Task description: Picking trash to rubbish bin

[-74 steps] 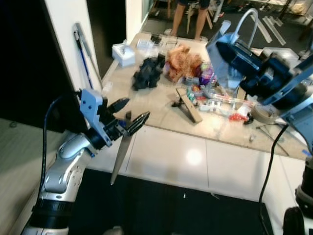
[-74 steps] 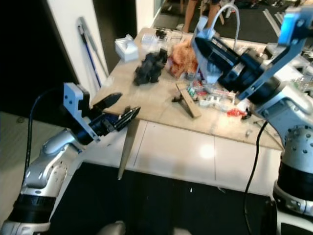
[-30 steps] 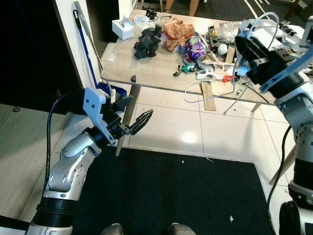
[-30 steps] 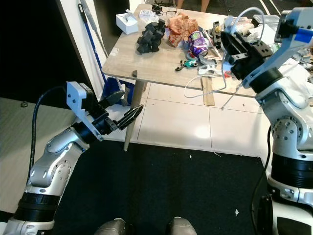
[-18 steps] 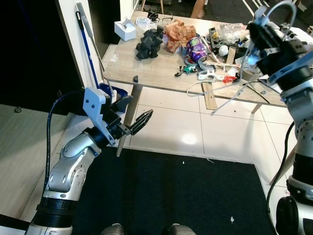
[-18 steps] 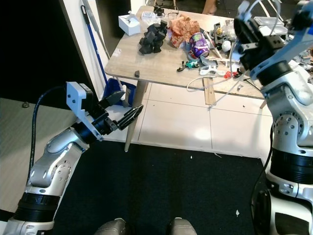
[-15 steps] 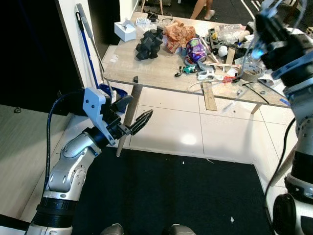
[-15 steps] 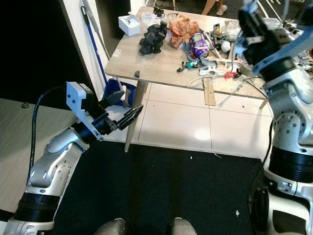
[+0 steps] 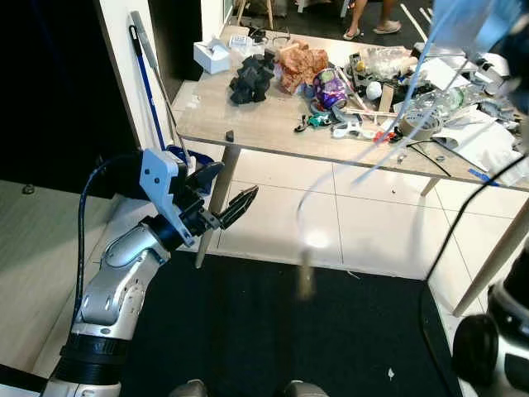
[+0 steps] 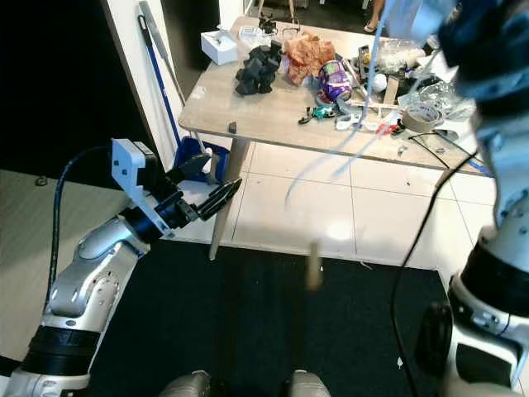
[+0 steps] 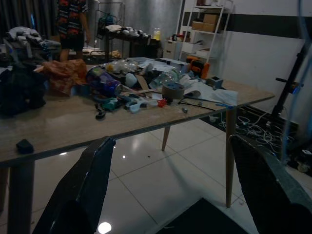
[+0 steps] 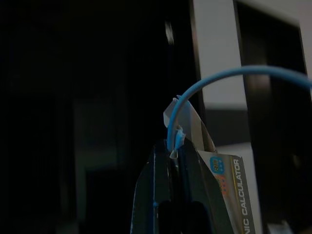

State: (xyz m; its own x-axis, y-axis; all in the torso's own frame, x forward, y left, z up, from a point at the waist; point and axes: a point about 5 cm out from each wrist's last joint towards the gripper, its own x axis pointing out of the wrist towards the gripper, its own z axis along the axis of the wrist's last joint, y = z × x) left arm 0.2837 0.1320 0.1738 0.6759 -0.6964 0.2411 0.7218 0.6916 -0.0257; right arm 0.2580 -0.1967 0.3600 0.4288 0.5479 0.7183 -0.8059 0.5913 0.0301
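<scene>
My right gripper (image 12: 171, 145) is raised high at the top right and is shut on a pale blue cable (image 12: 222, 77) and a printed card (image 12: 229, 180). The cable (image 9: 388, 141) sweeps down, blurred, in front of the wooden table (image 9: 248, 124). A wooden strip (image 9: 306, 277) is smeared in mid-air over the floor below the cable's loop; whether it hangs or falls I cannot tell. My left gripper (image 9: 225, 192) is open and empty, held out before the table's near left leg. Trash on the table includes a purple packet (image 9: 328, 86) and an orange-brown bag (image 9: 299, 59).
On the table also lie a black bundle (image 9: 250, 80), a white box (image 9: 212, 55), a tape roll (image 9: 419, 125), a plastic bottle and papers (image 9: 475, 136). A blue container (image 10: 192, 155) sits under the table's left corner. A mop (image 9: 149, 62) leans on the wall. A person's legs (image 9: 369, 16) are beyond the table. A black mat (image 9: 289, 331) lies underfoot.
My right arm has swung up and to the right, dragging the cable off the table; the wooden strip has left the table edge and is now in mid-air. My left arm has shifted a little.
</scene>
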